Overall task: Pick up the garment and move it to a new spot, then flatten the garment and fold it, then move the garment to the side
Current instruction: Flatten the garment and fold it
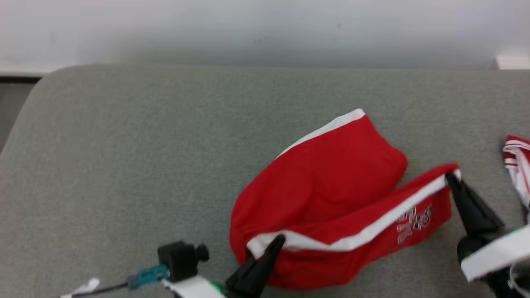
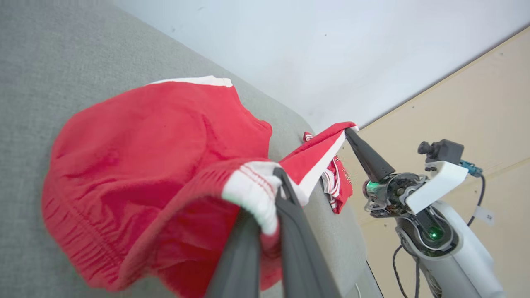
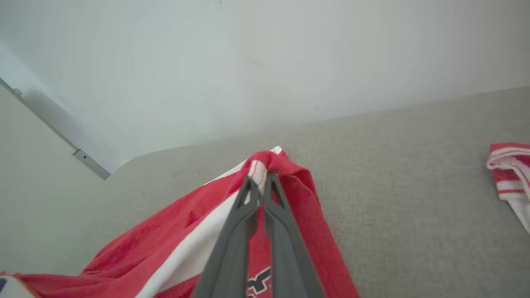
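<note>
A grey, fabric-covered counter with a rounded far-left corner carries two pieces of clothing. A red garment with white trim lies bunched on its right half, its near edge raised off the surface. A red-and-white striped piece lies crumpled by the right edge, apart from the garment.

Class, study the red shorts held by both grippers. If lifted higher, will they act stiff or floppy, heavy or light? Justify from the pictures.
Probably floppy: the red shorts sag and bunch between the left gripper and right gripper. Likely light: two thin fingertip pinches seem enough to raise that edge off the grey cushion.
</note>
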